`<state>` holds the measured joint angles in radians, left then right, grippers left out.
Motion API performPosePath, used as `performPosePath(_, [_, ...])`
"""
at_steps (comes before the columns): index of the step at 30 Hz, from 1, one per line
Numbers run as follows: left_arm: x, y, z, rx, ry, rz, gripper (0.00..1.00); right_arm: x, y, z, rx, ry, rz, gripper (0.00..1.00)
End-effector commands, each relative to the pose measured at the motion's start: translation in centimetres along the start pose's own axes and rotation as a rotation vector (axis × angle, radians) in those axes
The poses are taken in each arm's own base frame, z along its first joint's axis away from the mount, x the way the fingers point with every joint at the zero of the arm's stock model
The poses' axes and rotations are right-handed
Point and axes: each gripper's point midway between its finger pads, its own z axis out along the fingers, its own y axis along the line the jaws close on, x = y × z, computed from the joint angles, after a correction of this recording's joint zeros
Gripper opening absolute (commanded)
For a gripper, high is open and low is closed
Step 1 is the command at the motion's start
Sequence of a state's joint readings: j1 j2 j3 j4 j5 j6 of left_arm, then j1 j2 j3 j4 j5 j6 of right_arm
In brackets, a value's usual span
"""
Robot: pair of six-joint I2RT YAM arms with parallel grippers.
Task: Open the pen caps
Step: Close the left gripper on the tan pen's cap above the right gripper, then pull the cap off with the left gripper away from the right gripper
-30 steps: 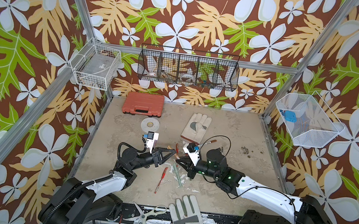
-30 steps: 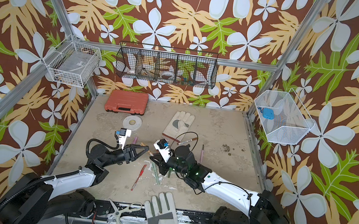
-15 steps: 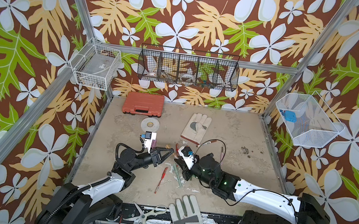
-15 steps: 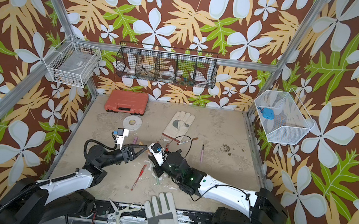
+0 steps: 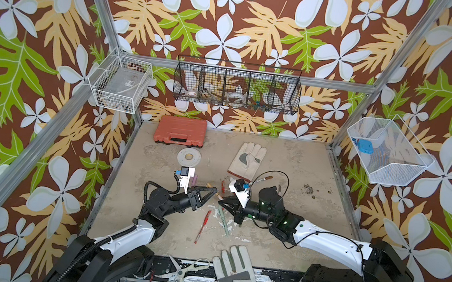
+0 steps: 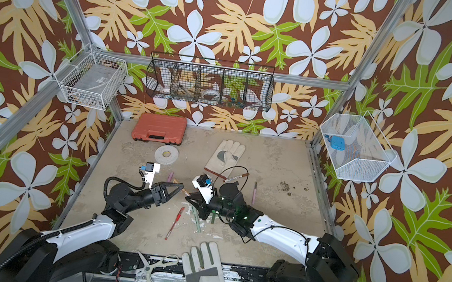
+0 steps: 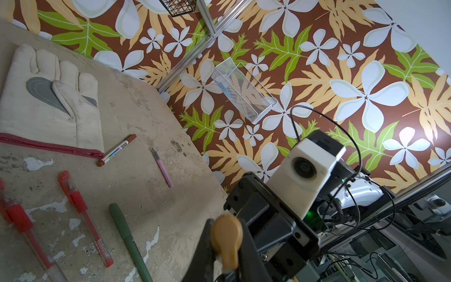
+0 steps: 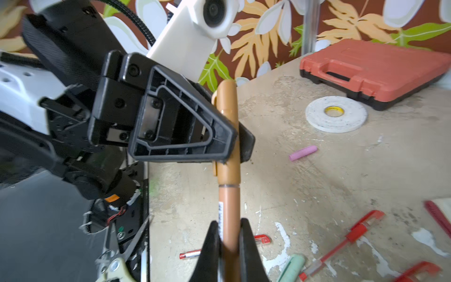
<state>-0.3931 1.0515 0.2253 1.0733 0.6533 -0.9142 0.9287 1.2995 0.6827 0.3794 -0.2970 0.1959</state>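
The left hand [image 5: 213,190] is pressed together on the gold cap [image 8: 225,114], and its fingers [image 8: 214,136] clamp the cap across its middle. The right hand [image 8: 228,235] pinches the barrel of the gold pen [image 8: 228,207] further along. In both top views the two hands meet tip to tip, with the pen held between them off the surface [image 5: 289,161]. The cap sits on the barrel, and a thin seam marks the join.

Just beyond the gold pen, toward the back wall, the pink cap [image 5: 194,177] lies loose. Further that way are the tape roll [image 5: 189,156] and then the orange case [image 5: 180,134].

Behind the gold pen and to its right lies the pale glove [image 5: 247,160]. One brown end of the white marker [image 7: 116,150] touches the glove's cuff. The pink pen [image 7: 162,168], its tip bare, lies near the marker on the side away from the gold pen.

On the robot's side of the gold pen, a red pen [image 5: 202,226] and the dark green pen [image 7: 130,244] lie flat on the surface. Two more red pens [image 7: 84,219] lie near them in the left wrist view. Furthest from the gold pen, at the front edge, are the scissors [image 5: 184,271] and a grey glove [image 5: 237,280].
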Motion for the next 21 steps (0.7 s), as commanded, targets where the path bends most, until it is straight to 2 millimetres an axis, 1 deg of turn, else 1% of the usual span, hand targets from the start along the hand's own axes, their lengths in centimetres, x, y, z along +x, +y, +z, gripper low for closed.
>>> performPosePath(1, [-4.4,0.4,-0.6,-0.064,-0.212,0.09,0.0,4.9,-2.8,-0.6,0.296,0.205,-0.103,0.0])
performPosePath(4, [-4.4,0.8,-0.6,-0.085,-0.211,0.081,0.0,4.8,-3.5,-0.7,0.484,0.225,-0.224,0.0])
performPosePath(7, [-4.3,1.2,-0.6,-0.094,-0.21,0.073,0.0,4.6,-3.7,-0.9,0.601,0.233,-0.305,0.0])
performPosePath(14, [-4.8,1.4,-1.2,-0.117,-0.235,0.074,0.0,4.3,-3.5,-1.1,0.736,0.239,-0.403,0.0])
performPosePath(18, [-5.1,1.8,-1.6,-0.144,-0.255,0.074,0.0,4.7,-3.4,-0.7,0.767,0.261,-0.438,0.0])
performPosePath(21, [-5.3,1.9,-1.8,-0.147,-0.261,0.073,0.0,5.3,-1.9,0.4,0.631,0.262,-0.402,0.0])
